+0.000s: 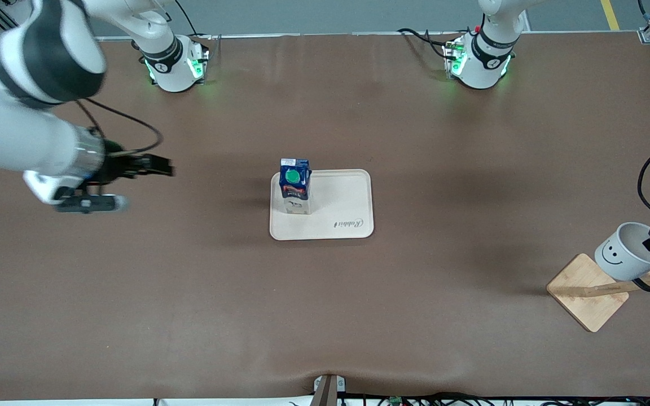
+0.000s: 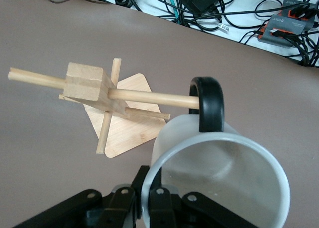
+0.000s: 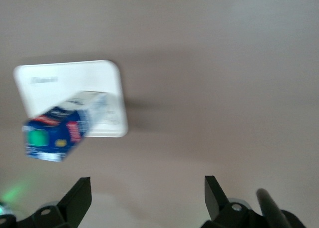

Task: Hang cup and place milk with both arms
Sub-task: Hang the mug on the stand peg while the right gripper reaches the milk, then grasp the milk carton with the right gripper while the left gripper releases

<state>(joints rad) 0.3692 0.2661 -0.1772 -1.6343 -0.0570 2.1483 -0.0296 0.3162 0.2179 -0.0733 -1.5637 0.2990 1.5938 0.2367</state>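
One peg matters: slide the small white smiley mug's (image 2: 219, 173) black loop along the wooden rack's (image 2: 94, 91) peg before your left gripper (image 2: 149, 200) unclamps its rim; right gripper (image 3: 144, 193) waits open, away from that rack.

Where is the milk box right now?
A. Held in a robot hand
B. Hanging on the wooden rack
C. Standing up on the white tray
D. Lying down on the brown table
C: the milk stands upright on the tray, and the open right hand is away from it, toward the right arm's end of the table.
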